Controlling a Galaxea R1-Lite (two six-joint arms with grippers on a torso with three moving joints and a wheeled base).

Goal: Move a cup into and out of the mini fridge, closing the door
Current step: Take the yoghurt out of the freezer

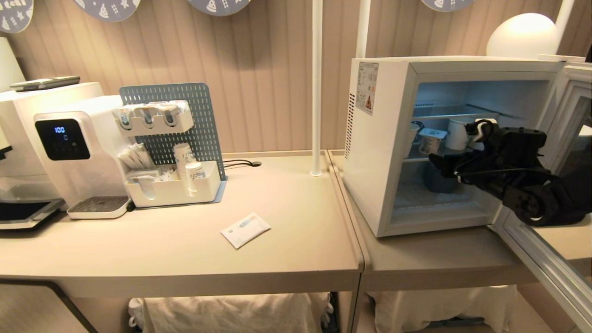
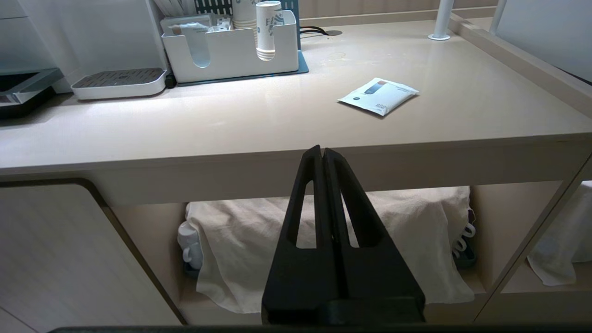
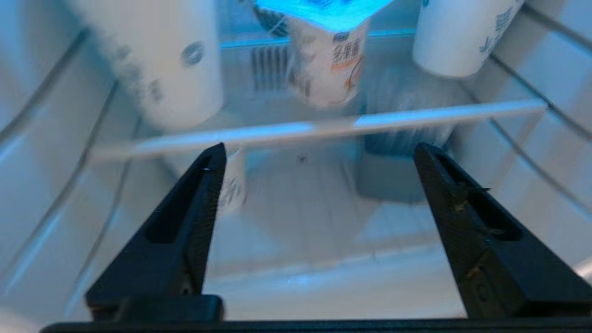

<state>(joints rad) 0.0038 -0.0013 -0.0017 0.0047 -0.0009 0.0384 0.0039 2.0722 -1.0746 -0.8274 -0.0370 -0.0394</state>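
Presently we list the scene as follows.

Right pincer point(image 3: 319, 159): open, its fingers spread wide and empty, reaching in through the open front of the mini fridge point(image 1: 379, 152), low at the edge of the wire shelf point(image 3: 323, 127).

Cup point(image 3: 329, 64): the small yogurt tub with the square foil lid, standing upright on that shelf. It sits between two taller white paper cups, one point(image 3: 157, 60) on one side and one point(image 3: 458, 34) on the other, both close by.

Relation: the cup lies ahead of the right pincer and higher than its fingertips, roughly in line with the gap between them, not touching. The shelf's front bar crosses between pincer and cup.

Door point(image 1: 571, 115): swung wide open on the right of the fridge.

Left pincer point(image 2: 323, 157): closed on nothing, parked below the front edge of the surface point(image 2: 296, 120).

Hazards, in our judgement:
- Pushing forward at this height, a finger would catch the shelf bar or run beneath it, jolting the shelf and its load.
- With fingers this wide, raising them at the shelf could clip either paper cup and topple it.
- The wide foil lid overhangs the tub; a high grip may crumple it or slip.
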